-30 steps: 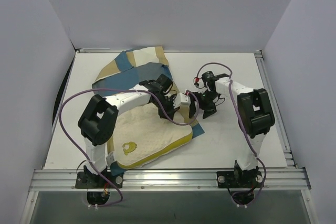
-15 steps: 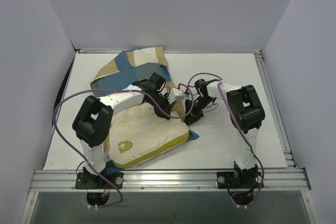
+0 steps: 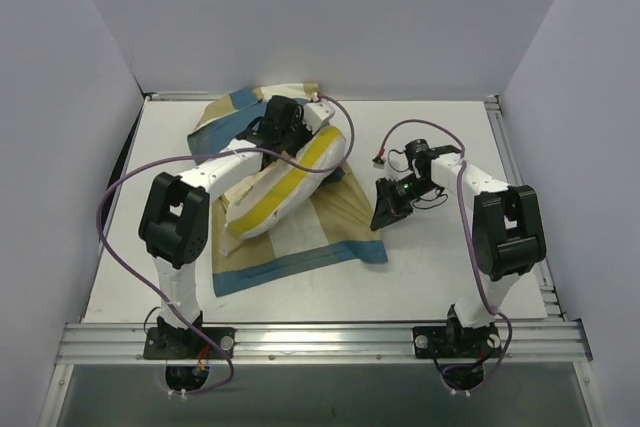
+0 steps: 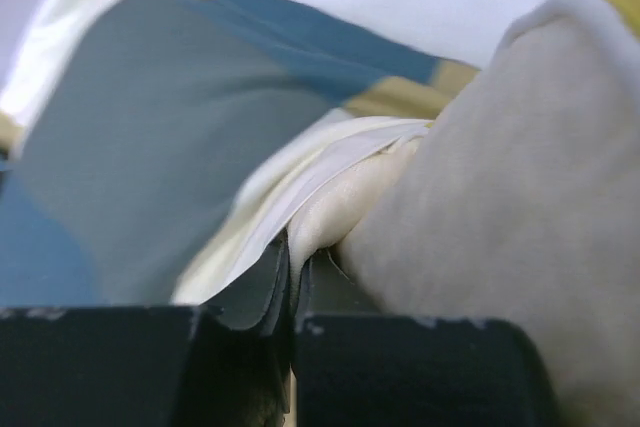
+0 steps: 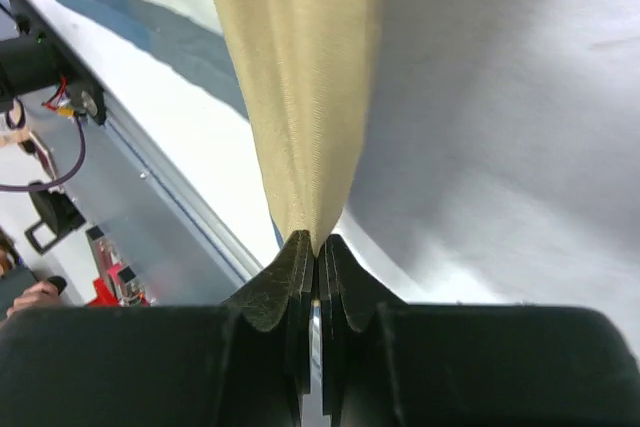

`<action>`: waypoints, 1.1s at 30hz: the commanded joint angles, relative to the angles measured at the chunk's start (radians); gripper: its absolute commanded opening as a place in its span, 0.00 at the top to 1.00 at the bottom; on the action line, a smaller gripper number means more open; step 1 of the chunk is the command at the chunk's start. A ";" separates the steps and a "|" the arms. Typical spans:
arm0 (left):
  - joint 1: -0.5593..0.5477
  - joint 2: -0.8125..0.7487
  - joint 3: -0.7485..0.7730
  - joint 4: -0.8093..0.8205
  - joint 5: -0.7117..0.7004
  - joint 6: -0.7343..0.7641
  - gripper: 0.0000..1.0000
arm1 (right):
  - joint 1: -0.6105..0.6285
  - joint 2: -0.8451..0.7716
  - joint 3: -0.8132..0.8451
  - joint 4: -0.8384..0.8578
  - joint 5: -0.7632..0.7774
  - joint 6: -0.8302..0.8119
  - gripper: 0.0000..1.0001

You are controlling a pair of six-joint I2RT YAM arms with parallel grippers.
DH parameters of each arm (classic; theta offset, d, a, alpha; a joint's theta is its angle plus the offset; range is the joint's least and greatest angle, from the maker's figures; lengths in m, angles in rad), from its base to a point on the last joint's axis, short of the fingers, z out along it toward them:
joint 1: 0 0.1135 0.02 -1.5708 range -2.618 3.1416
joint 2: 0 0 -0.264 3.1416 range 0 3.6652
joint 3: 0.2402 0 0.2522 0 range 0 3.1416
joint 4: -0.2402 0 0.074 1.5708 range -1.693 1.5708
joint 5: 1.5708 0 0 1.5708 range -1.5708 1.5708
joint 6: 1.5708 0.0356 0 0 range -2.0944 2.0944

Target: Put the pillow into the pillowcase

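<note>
Aligning | left gripper (image 3: pixel 285 123) jaws clamp pillow (image 3: pixel 281 190) | right gripper (image 3: pixel 385 211) jaws pinch pillowcase (image 3: pixel 325 240) | next: likely spread opening, feed pillow

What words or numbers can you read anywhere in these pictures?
None: no word, number or sign can be read in any view.
The pillow shows only cream fabric, a yellow emblem and a wide yellow band.
The pillowcase shows only blue, tan and white blocks.
The small red thing in the right wrist view is too blurred to read.
</note>
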 commanded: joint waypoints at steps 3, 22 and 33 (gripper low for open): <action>0.120 0.029 0.031 0.271 -0.362 0.171 1.00 | -0.106 0.035 -0.028 -0.424 0.053 -0.192 1.00; -0.133 -0.158 0.046 -0.313 0.237 -0.217 0.12 | -0.278 0.296 0.479 -0.401 0.123 -0.029 0.96; 0.276 -0.106 0.150 -0.355 0.020 -0.139 0.17 | -0.385 0.197 0.570 -0.466 0.225 0.014 0.19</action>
